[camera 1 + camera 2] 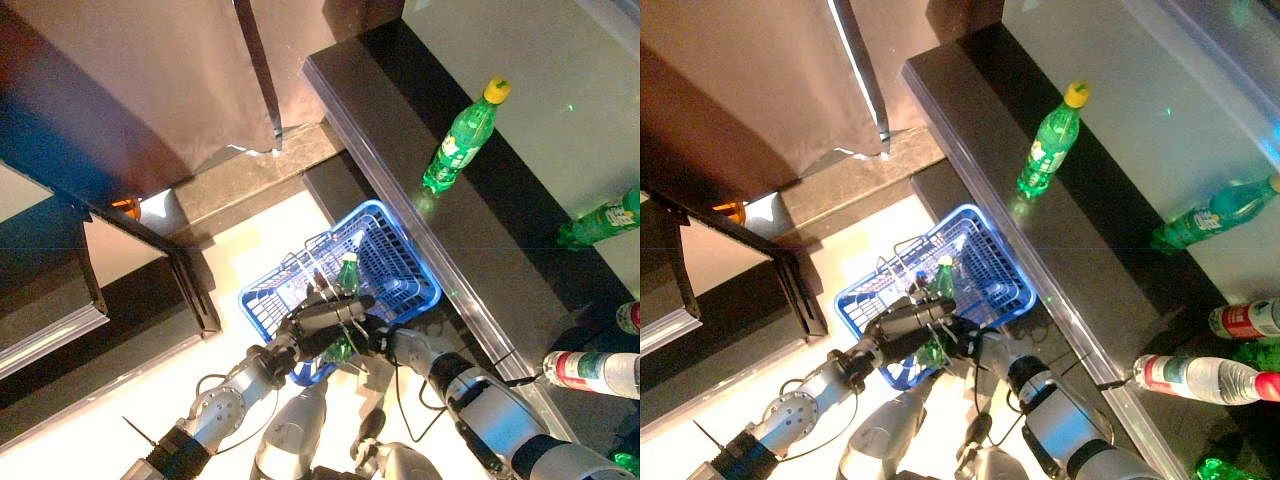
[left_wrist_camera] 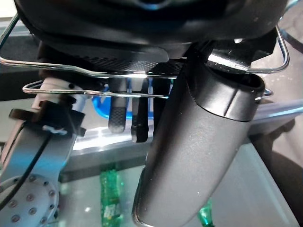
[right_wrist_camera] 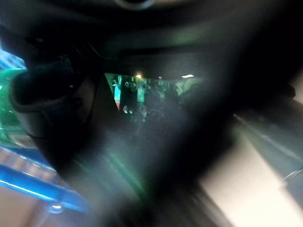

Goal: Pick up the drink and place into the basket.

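Here the right robot hand (image 1: 372, 338) grips the drink (image 1: 345, 300) over the basket (image 1: 400, 262).

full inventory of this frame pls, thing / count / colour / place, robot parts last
Blue wire shopping basket: 1, blue with metal handles, hanging over the floor beside the dark counter.
Small green drink bottle: 1, green, at the basket's near rim, in the right hand.
Green bottle with yellow cap: 1, upright on the dark counter ledge.
Green bottle standing upright: 1, further along the counter.
Red-labelled clear bottles: 2, standing at the counter's right end.
Left hand: dark, fingers curled round the basket's wire handles.
Right hand: dark, wrapped round the small bottle.
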{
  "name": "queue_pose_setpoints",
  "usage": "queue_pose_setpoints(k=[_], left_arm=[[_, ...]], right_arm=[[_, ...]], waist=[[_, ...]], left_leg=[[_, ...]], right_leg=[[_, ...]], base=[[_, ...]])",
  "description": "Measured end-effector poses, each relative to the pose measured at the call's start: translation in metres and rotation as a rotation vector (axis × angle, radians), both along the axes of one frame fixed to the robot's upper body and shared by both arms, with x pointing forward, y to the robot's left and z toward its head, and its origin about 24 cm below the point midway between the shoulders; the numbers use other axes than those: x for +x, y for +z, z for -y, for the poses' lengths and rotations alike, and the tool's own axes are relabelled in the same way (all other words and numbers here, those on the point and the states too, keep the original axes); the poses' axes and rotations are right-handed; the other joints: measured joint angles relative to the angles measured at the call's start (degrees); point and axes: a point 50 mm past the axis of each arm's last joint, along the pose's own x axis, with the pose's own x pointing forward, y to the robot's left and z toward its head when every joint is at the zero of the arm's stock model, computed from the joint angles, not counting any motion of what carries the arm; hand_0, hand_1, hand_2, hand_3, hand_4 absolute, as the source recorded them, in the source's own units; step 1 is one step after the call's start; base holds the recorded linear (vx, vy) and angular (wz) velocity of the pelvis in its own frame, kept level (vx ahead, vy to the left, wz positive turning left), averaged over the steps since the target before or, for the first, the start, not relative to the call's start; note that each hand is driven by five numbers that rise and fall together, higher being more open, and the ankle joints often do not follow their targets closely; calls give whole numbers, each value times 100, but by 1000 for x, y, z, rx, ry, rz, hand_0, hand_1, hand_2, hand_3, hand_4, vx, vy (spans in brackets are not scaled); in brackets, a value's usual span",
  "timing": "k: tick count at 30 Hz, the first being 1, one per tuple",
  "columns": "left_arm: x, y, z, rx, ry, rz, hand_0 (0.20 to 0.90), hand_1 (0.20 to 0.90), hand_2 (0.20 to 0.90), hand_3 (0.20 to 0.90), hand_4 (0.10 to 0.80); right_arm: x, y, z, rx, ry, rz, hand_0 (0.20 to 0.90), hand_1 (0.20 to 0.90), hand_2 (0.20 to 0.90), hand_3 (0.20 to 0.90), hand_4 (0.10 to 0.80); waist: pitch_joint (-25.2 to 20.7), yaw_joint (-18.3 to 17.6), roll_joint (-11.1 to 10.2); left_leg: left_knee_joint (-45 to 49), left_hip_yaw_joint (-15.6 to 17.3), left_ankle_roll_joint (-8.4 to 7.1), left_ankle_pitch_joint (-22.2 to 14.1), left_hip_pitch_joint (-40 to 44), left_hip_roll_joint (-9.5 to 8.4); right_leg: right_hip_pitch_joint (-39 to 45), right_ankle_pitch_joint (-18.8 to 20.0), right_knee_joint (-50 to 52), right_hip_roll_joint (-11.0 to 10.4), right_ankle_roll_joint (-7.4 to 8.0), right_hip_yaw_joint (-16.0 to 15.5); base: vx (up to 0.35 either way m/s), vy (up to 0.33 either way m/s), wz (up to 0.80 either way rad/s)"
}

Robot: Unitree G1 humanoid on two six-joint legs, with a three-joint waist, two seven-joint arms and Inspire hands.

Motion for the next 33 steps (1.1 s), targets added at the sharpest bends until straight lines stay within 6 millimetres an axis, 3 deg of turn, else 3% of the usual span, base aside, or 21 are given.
queue_pose_setpoints(k=[9,15,18,20,21,33], left_arm=[[10,2,1,-42,-12,-10,300,300,300,200,100],[12,0,4,-57,-9,-26,300,300,300,200,100],[13,-1,6,-62,-4,-26,300,300,300,200,100],[14,-1,6,-71,4,-28,300,300,300,200,100],[14,-1,6,-75,8,-28,300,300,300,200,100],[14,-4,10,-100,17,-36,300,300,300,200,100]], right_arm=[[18,16,16,175,-264,-43,300,300,300,200,100],[24,22,25,178,-337,-37,300,300,300,200,100],[24,22,25,178,-337,-37,401,401,401,318,218],[24,22,24,176,-336,-38,655,655,655,615,515],[24,21,23,176,-333,-39,900,900,900,900,800],[24,21,25,135,-313,-29,900,900,900,900,800]], waist=[[16,-84,114],[26,-120,210],[36,-126,231],[38,-139,235],[45,-169,249],[46,-420,269]], left_leg=[[8,-6,8,15,-82,-11],[-19,-2,43,43,-85,10],[-19,23,45,45,-85,9],[-20,55,45,44,-85,9],[-20,62,45,45,-83,11],[-18,113,41,70,-66,30]], right_leg=[[-118,-7,76,-17,9,7],[-372,-139,554,-82,5,25],[-446,-199,704,-118,21,32],[-464,-216,728,-127,19,40],[-465,-219,738,-127,18,43],[-488,-265,800,-128,2,86]], base=[[-12,51,1],[-16,45,-1],[0,34,-5],[5,32,-7],[7,42,-2],[1,9,-2]])
